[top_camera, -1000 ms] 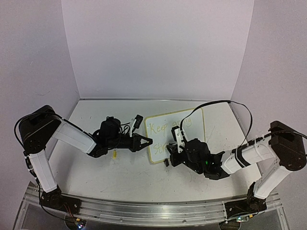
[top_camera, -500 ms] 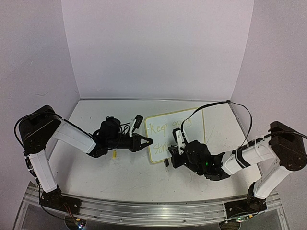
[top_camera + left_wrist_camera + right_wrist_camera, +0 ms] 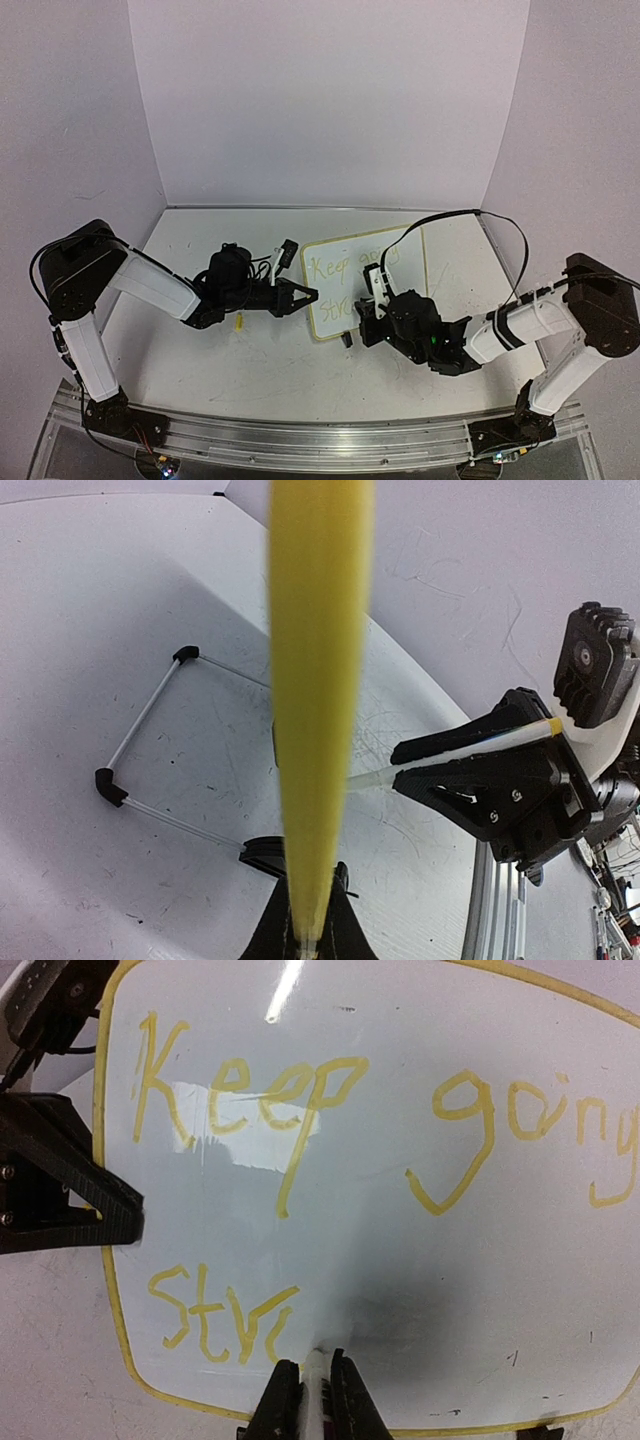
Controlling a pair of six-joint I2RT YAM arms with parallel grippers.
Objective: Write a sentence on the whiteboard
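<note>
The whiteboard (image 3: 330,320) (image 3: 380,1210) lies flat on the table right of centre. The sentence (image 3: 300,1100) is in yellow: "Keep going" on the top line, then "Str" and a part-drawn letter (image 3: 235,1315) below. My right gripper (image 3: 374,292) (image 3: 311,1385) is shut on a white marker (image 3: 313,1372), whose tip touches the board just right of that last letter. My left gripper (image 3: 303,296) rests at the board's left edge. It is shut on a blurred yellow stick-like thing (image 3: 315,700) that fills the middle of the left wrist view.
A black cable (image 3: 450,214) loops from the right arm over the board's far corner. A small yellow bit (image 3: 240,321) shows under the left wrist. The aluminium rail (image 3: 300,440) runs along the near edge. Walls close the table at the back and sides.
My right gripper has shifted slightly to the right with the marker on the board. The left arm has not moved.
</note>
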